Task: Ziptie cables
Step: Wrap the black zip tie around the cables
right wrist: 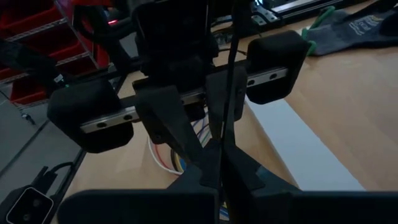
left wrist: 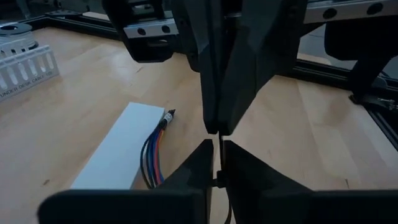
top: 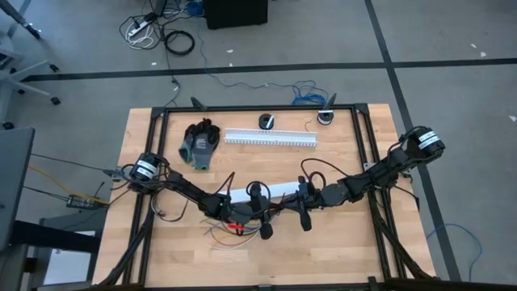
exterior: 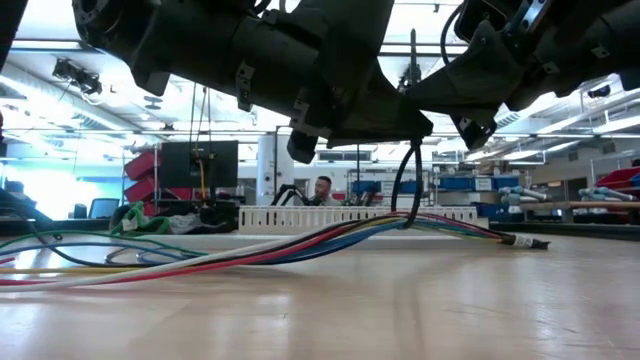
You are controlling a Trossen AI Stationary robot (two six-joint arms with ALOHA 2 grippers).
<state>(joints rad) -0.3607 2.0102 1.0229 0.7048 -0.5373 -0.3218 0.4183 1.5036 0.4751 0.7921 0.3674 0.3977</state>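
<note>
The two grippers are positioned tip to tip above the middle of the table [top: 339,250], near its front half. The left gripper [left wrist: 217,163] is seen with its fingers nearly together, a thin black strap, apparently a zip tie [left wrist: 217,149], being pinched in the narrow gap between them. The right gripper [right wrist: 214,167] is closed, and the same thin strap is gripped between its fingers. In the low view, a black strap is seen hanging down from the arms to the cables [exterior: 300,245]. The cables are laid flat on the tabletop beneath the grippers; they appear as a bundle of coloured wires (red, white, blue, green) ending in a small dark connector [exterior: 528,241]. The bundle lies alongside a flat white strip [left wrist: 118,152], its connector end resting just beside the strip's far corner. A white slotted duct [top: 270,138] is located toward the far edge, well apart from the grippers, with a grey glove [top: 199,143] beside it.
</note>
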